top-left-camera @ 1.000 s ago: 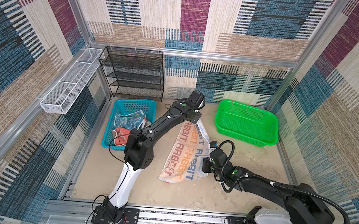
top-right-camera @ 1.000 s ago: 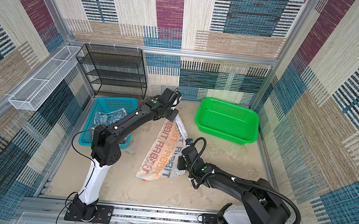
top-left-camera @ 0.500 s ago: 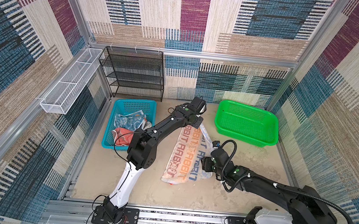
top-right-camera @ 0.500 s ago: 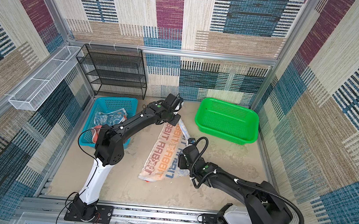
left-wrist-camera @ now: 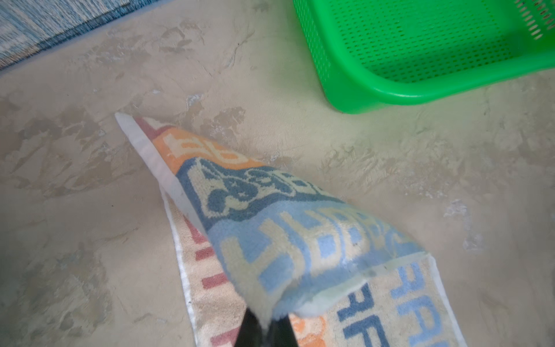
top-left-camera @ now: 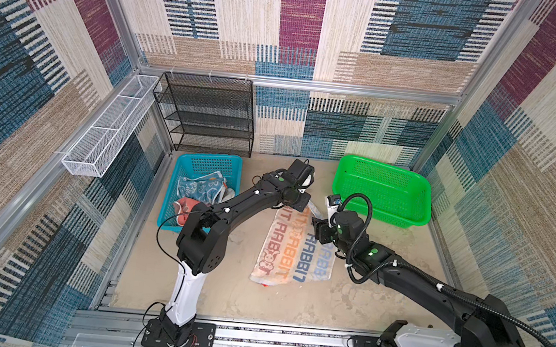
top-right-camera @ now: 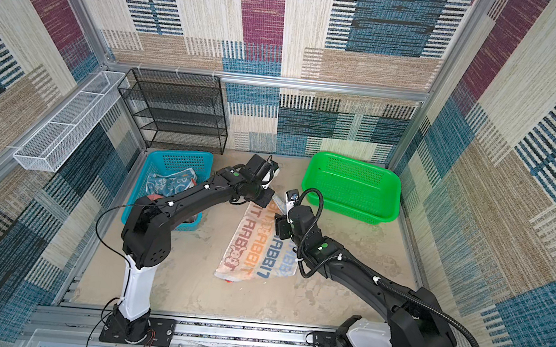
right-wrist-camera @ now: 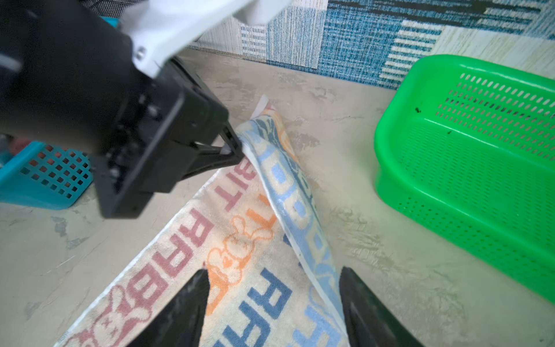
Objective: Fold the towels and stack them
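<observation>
Your left arm rises from its base on the front rail, bends at the elbow and stretches diagonally toward the back, passing over the near corner of the blue basket [top-left-camera: 210, 157]. Its left gripper [right-wrist-camera: 237, 150] is pinched tight on the far edge of the lettered towel [top-left-camera: 295, 254], lifting that edge so a flap hangs turned over with its blue back face showing. Your right arm lies low from the front right corner and runs diagonally toward the middle, with its wrist cocked upward. Its right gripper [right-wrist-camera: 273, 279] has its fingers spread wide above the towel, gripping nothing, and the lifted flap's edge runs close by one finger. The rest of the towel lies flat on the table [top-left-camera: 379, 300] between the two baskets, its near end toward the rail. The green basket [top-left-camera: 388, 163] sits just beyond your right wrist. The blue patterned towel [top-left-camera: 200, 188] and the coral towel [top-left-camera: 187, 206] lie crumpled in the blue basket.
</observation>
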Robot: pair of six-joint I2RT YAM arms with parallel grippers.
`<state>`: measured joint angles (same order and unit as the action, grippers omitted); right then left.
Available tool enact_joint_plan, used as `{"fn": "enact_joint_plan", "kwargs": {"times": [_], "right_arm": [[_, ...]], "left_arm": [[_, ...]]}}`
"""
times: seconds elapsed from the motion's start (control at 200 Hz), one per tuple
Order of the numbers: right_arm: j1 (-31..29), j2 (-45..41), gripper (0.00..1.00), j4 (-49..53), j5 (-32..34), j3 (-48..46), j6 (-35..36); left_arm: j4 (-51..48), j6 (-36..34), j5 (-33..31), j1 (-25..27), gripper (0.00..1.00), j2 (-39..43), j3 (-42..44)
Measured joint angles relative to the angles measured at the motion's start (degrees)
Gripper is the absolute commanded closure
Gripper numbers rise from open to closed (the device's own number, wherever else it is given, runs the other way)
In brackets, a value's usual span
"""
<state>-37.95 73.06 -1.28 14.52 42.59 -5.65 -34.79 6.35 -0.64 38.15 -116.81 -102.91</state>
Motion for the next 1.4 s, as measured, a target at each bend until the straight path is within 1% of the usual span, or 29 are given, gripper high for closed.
{"fn": "enact_joint_plan", "kwargs": {"times": [0.1, 0.115, 0.13, 0.351, 0.461, 0.576, 0.641, 0.751, 0.821, 0.871, 0.896, 0.942, 0.997, 1.047, 1.157, 1.227, 1.292, 1.317, 1.362, 1.402], "right_arm": [[0.81, 1.75, 0.28, -3.10, -1.84, -0.66, 3.30], [0.83, 2.08, 0.31, -3.50, -2.40, -0.66, 3.72], [0.90, 2.40, 0.32, -3.91, -2.86, -0.66, 4.13], [2.25, 6.95, 0.32, -13.40, -6.23, -0.63, 10.27], [3.45, 9.46, 0.34, -16.28, -7.54, 0.35, 12.15], [4.83, 11.80, 0.47, -18.58, -8.72, 1.53, 13.75], [5.49, 12.98, 0.60, -19.34, -9.79, 1.99, 14.58], [6.51, 14.29, 0.76, -19.96, -11.93, 2.47, 15.39], [6.78, 14.82, 0.83, -20.06, -12.94, 2.58, 15.54], [6.86, 15.19, 0.84, -20.02, -13.42, 2.67, 15.54], [6.91, 15.41, 0.82, -20.02, -13.46, 2.67, 15.47], [6.95, 15.72, 0.70, -19.85, -13.77, 2.67, 14.73], [6.97, 15.98, 0.59, -19.80, -13.57, 2.19, 13.33], [6.97, 16.00, 0.53, -19.61, -12.68, 1.20, 11.89], [7.08, 14.56, 0.44, -16.90, -10.25, -1.92, 7.06], [7.17, 11.85, 0.40, -14.71, -8.28, -4.09, 3.78], [7.17, 8.63, 0.38, -13.25, -6.36, -5.99, 0.72], [7.17, 7.52, 0.38, -12.66, -5.70, -6.58, -0.28], [7.17, 5.20, 0.38, -11.15, -4.50, -7.45, -1.86], [7.17, 3.13, 0.37, -9.75, -3.58, -8.02, -2.91]], "left_arm": [[0.66, -0.20, 1.40, 0.00, 1.00, 1.99, 0.81], [0.68, -0.20, 1.66, 0.00, 1.00, 2.21, 0.83], [0.68, -0.20, 2.10, 0.00, 1.00, 2.40, 0.83], [0.57, -0.35, 5.92, 0.00, 1.00, 3.98, 1.42], [0.02, -0.39, 7.10, 0.00, 1.00, 4.13, 1.55], [-1.01, -0.59, 8.39, 0.00, 1.00, 4.42, 1.84], [-1.51, -0.68, 8.74, 0.00, 1.00, 4.83, 2.12], [-1.84, -1.07, 10.01, 0.00, 1.00, 5.51, 2.82], [-1.95, -1.66, 10.58, 0.00, 1.00, 5.60, 3.30], [-1.99, -1.88, 11.28, 0.00, 1.00, 5.60, 3.52], [-2.01, -2.01, 11.43, 0.00, 1.00, 5.57, 3.65], [-2.01, -2.08, 11.72, 0.00, 1.00, 5.38, 3.67], [-1.90, -2.10, 12.22, 0.00, 1.00, 4.72, 3.65], [-1.95, -2.10, 12.96, 0.02, 1.00, 3.87, 3.63], [-2.05, -2.10, 14.03, 0.66, 1.00, 1.84, 3.61], [-2.05, -2.10, 14.78, 1.38, 1.00, 0.72, 3.48], [-2.01, -2.10, 15.54, 2.03, 1.00, -0.48, 3.21], [-2.08, -2.10, 15.87, 2.23, 0.94, -0.98, 3.04], [-2.08, -2.10, 16.15, 2.64, 0.77, -1.90, 2.69], [-2.10, -2.14, 16.59, 2.91, 0.67, -2.73, 2.27]]}}
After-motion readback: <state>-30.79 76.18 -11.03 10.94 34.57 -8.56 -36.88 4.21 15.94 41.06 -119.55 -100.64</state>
